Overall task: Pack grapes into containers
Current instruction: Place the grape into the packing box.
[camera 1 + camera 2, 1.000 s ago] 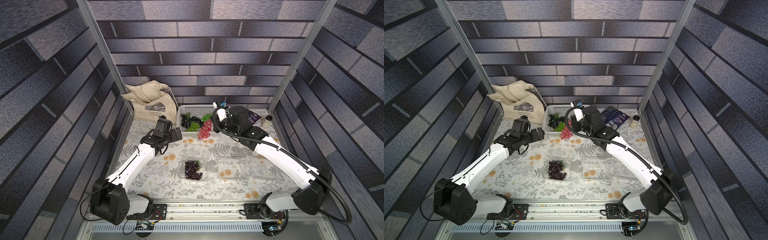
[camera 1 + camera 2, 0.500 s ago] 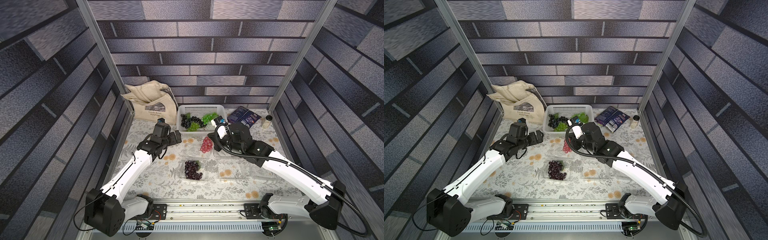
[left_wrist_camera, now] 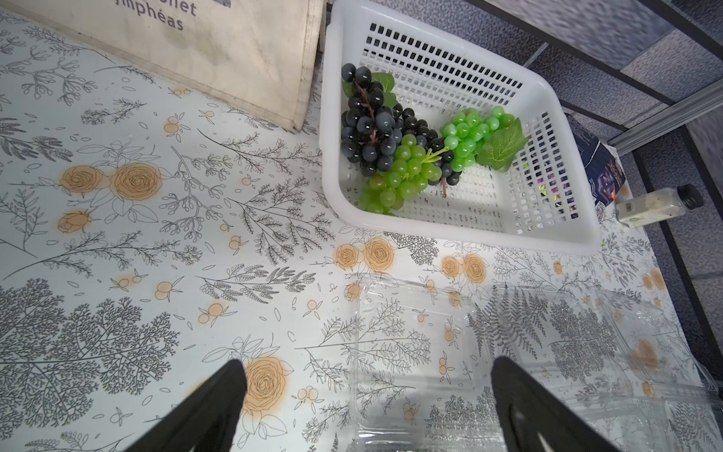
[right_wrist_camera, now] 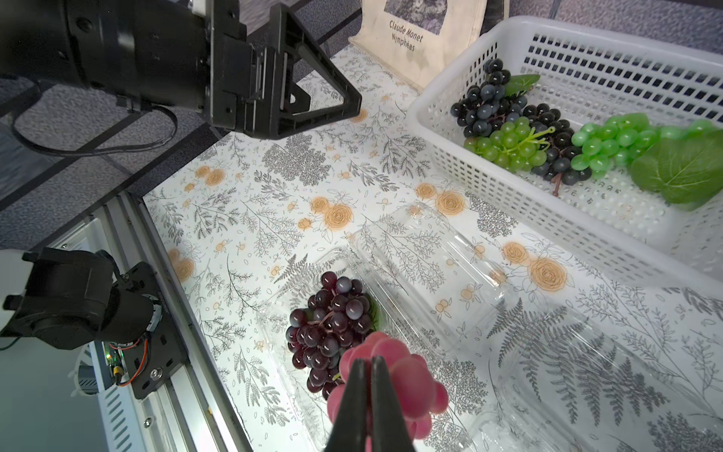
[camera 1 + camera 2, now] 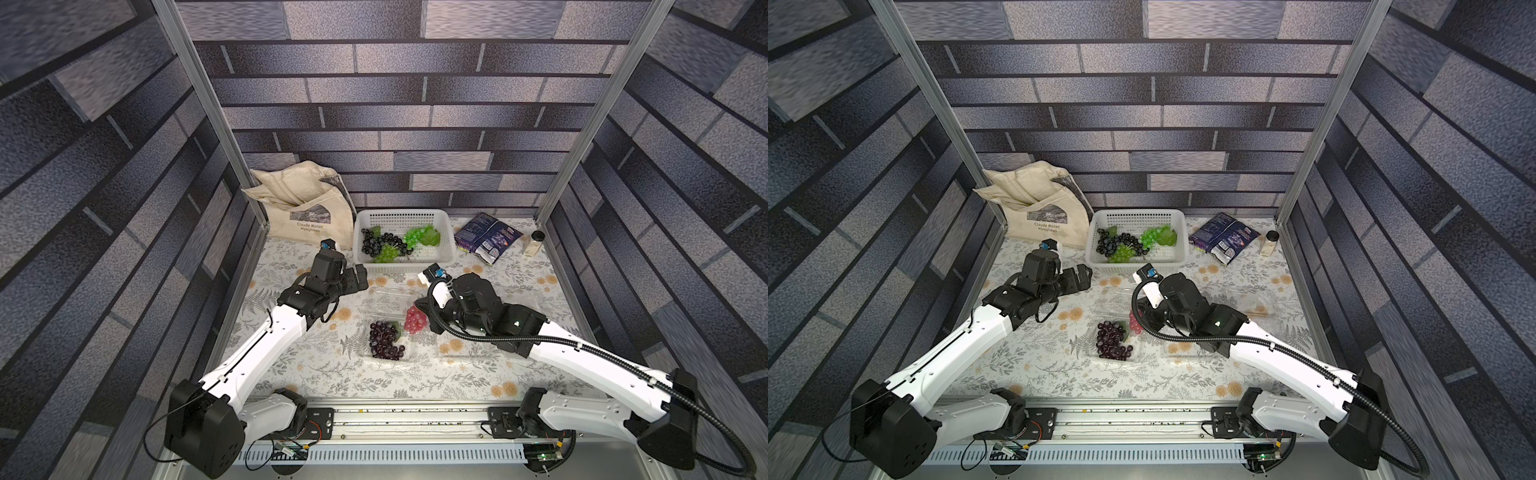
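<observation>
Leftmost, my left gripper (image 5: 358, 277) hovers above the flowered tablecloth (image 5: 291, 365) with its jaws spread wide and nothing between them. In the left wrist view its two black fingers (image 3: 219, 399) frame bare cloth and the edge of a clear clamshell (image 3: 410, 352). Behind that arm a cream tote bag (image 5: 307, 216) leans against the back corner.

Next to the bag stands the white basket (image 5: 401, 212), just beyond my left gripper. Inside it lie a black bunch (image 5: 374, 243) and two green bunches (image 5: 415, 235), one with a broad green leaf, all gathered toward the basket's left and middle.

In front of the basket, near the middle of the table, the open clamshell (image 5: 365, 353) holds a dark purple bunch (image 5: 384, 338) lying flat in its tray. More clear plastic (image 4: 430, 254) lies between this tray and the basket. I cannot tell whether it is the tray's own lid or a separate box. Another clear clamshell (image 4: 587, 371) sits to the right, partly under my right arm.

My right gripper (image 4: 367, 364) is clenched on the red bunch (image 5: 414, 321), pinching it at the top so the grapes hang below the fingertips. The bunch hangs at the far right corner of the open clamshell, just beside the purple bunch. Whether they touch I cannot tell.

Farther right, at the back, lie a dark snack packet (image 5: 486, 237) and a small bottle (image 5: 536, 243).
</observation>
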`<action>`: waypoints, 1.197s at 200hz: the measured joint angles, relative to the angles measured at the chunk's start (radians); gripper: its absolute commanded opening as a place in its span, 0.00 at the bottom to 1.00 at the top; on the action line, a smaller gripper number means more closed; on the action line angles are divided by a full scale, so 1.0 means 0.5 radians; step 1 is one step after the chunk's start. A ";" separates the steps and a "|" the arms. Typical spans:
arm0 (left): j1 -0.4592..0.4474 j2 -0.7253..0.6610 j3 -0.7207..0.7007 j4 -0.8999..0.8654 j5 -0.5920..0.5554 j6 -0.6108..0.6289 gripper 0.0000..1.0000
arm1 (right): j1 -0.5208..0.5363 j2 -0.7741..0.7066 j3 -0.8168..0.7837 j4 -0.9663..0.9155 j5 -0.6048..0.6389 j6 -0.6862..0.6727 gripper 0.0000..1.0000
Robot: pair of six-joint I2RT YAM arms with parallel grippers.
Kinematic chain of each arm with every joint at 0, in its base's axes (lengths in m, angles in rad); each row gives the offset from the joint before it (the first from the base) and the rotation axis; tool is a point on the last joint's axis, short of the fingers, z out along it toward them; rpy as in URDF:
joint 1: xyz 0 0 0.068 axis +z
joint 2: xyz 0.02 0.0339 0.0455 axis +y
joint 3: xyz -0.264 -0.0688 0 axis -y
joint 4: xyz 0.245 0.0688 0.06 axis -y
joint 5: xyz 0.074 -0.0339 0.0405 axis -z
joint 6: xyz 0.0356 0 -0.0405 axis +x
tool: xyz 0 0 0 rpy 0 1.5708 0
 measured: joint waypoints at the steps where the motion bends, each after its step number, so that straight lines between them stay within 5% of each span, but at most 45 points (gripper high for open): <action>1: -0.002 0.000 -0.002 0.001 0.000 -0.001 1.00 | 0.002 0.000 -0.002 0.000 0.000 0.002 0.00; 89: -0.044 -0.023 -0.034 0.009 -0.044 -0.015 1.00 | 0.185 0.014 -0.126 0.019 0.038 0.102 0.00; 239: -0.043 -0.114 -0.096 0.014 -0.104 -0.014 1.00 | 0.236 0.454 -0.169 0.210 0.023 0.182 0.00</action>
